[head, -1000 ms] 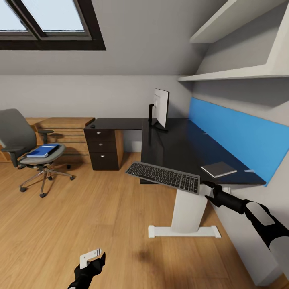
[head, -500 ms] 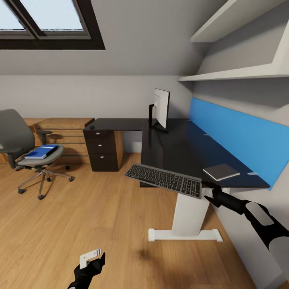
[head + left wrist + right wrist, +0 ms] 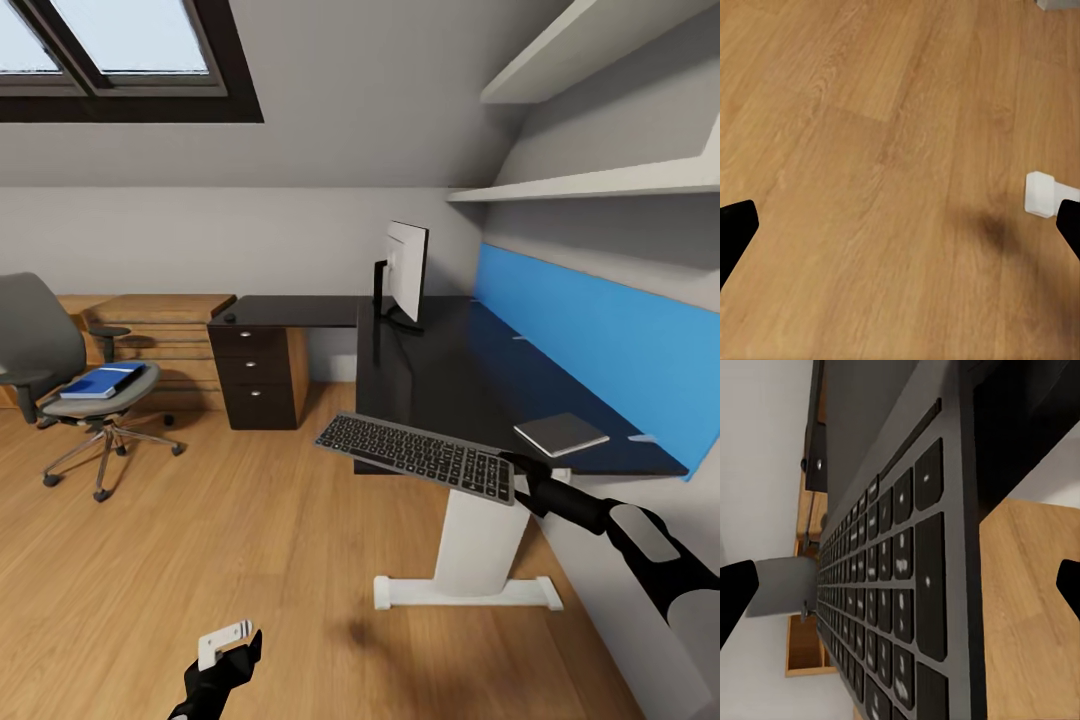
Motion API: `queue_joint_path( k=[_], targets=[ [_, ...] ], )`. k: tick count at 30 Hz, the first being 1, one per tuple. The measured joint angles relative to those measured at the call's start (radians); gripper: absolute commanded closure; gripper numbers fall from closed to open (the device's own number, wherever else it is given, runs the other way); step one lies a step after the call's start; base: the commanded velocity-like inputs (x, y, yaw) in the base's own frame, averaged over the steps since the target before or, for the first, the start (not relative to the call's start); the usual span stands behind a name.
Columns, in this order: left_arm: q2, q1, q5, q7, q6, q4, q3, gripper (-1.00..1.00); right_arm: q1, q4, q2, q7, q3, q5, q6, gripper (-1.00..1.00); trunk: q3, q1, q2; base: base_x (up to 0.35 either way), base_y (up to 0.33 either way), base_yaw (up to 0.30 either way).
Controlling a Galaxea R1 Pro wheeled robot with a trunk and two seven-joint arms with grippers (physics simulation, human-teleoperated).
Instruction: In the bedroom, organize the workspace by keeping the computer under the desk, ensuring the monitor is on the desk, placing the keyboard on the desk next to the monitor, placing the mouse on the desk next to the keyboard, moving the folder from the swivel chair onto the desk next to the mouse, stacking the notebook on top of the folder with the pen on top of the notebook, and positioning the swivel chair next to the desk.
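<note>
One swivel chair [image 3: 60, 375] stands at the far left on the wood floor [image 3: 250, 540], well apart from the bench [image 3: 450, 370], and the blue folder [image 3: 103, 380] lies flat on its seat. Behind the chair a light wooden dresser [image 3: 165, 320] sits against the grey wall. Low in the head view, the left gripper [image 3: 228, 652] hangs over bare floor with nothing between its fingers [image 3: 736, 229], which stand wide apart in the left wrist view. Further right, the black three-drawer unit [image 3: 256, 375] closes off the short end of the bench. The monitor [image 3: 405, 270] stands upright on the glossy black top, near the corner. On the bench's near edge, the keyboard [image 3: 418, 458] rests, jutting out, its far end over the floor and its near end between the fingers of the right gripper [image 3: 527, 478], which are wide open; the right wrist view looks along its rows of black keys [image 3: 900, 585]. On the top just beyond, the notebook [image 3: 560, 434] lies flat near the blue back panel [image 3: 600, 340]. A small pale sliver beside the notebook, by the panel, is too small to make out. White shelves [image 3: 600, 180] run along the wall above.
</note>
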Motion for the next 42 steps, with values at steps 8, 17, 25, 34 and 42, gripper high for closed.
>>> queue_joint_path(
  k=[8,17,25,34,42],
  targets=[
    [0.000,0.000,0.000,0.001,0.000,0.000,0.000,-1.00,0.000,0.037,0.003,0.000,0.003,0.002,-0.001,-1.00,0.000,0.000,0.000,0.005,0.004,0.000],
    [-0.001,0.000,-0.001,0.001,0.000,0.000,0.000,-1.00,0.000,0.045,0.008,0.000,0.003,0.003,-0.001,-1.00,0.000,0.000,0.000,0.000,0.000,0.000],
    [0.000,0.000,-0.001,0.001,0.000,0.000,0.000,-1.00,0.000,0.046,0.024,0.000,0.003,0.005,-0.001,-1.00,0.000,0.000,0.000,0.000,0.000,0.000],
    [-0.001,0.000,-0.001,0.001,0.000,0.000,0.000,-1.00,0.000,0.043,0.031,0.003,0.004,0.020,-0.001,-1.00,0.000,0.000,0.000,0.000,0.000,0.000],
    [-0.001,0.000,-0.001,0.001,0.000,0.000,0.000,-1.00,0.000,0.041,0.035,0.005,0.006,0.024,-0.001,-1.00,0.000,0.000,0.000,0.000,0.000,0.000]
  ],
)
